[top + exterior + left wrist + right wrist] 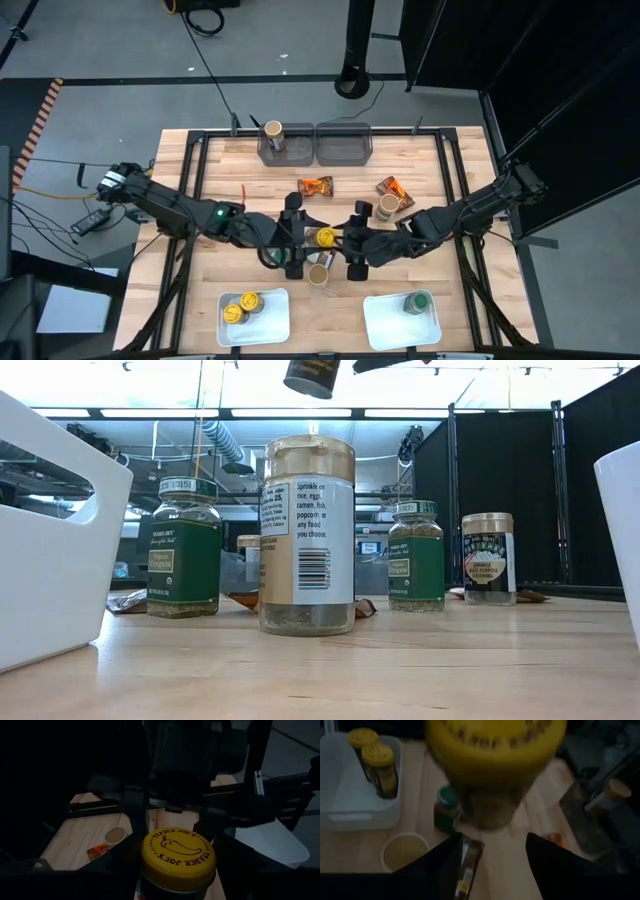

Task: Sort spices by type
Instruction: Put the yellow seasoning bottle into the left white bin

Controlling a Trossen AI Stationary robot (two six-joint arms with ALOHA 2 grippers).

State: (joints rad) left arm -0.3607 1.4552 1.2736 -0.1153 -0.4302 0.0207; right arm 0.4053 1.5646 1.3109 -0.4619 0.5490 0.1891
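A jar with a yellow lid (pixel 325 238) is in the air over the table's middle, between my two grippers. My left gripper (pixel 305 240) comes from the left and is shut on it. In the left wrist view the lid (pixel 177 852) shows above the fingers. My right gripper (pixel 350 243) faces it from the right, open and empty, with the jar (pixel 490 795) just past its fingertips. Below stand a tan-lidded jar (pixel 307 535), two green-lidded jars (pixel 184 550) (pixel 416 555) and another tan-lidded one (pixel 488 558). Two orange packets (pixel 316 186) (pixel 395 188) lie farther back. My left gripper has the jar's body just below the lid (pixel 175 887) between its two fingers. The fingers come about level from the table's left side. They are dark, and the place of contact barely shows. The jar (pixel 310 375) hangs a little tilted, lid up, clear of the table.
A white tray (pixel 225 305) at the near left holds two yellow-lidded jars (pixel 243 307). A white tray (pixel 375 305) at the near right holds a green-lidded jar (pixel 417 302). Two grey bins (pixel 343 150) stand at the far edge; the left one holds a tan-lidded jar (pixel 273 132).
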